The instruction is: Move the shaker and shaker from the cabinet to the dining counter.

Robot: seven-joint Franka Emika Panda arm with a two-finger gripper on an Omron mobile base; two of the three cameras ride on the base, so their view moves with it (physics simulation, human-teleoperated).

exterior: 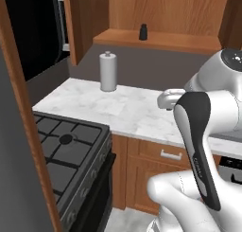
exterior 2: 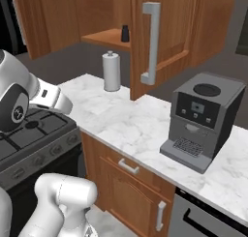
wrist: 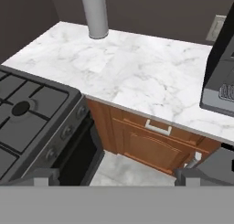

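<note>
One small black shaker stands upright on the wooden shelf of the open cabinet, above the marble worktop. From the right side the same shaker shows just left of the open cabinet door. My gripper is open, with its fingertips set wide apart and nothing between them. It hangs over the floor, back from the worktop's front edge, well below and in front of the shelf, looking down at the drawers. The dining counter is out of view.
A tall grey cylinder with a knob stands on the marble worktop under the shelf. A black stove lies to the left and a coffee machine to the right. The door's long grey handle juts out.
</note>
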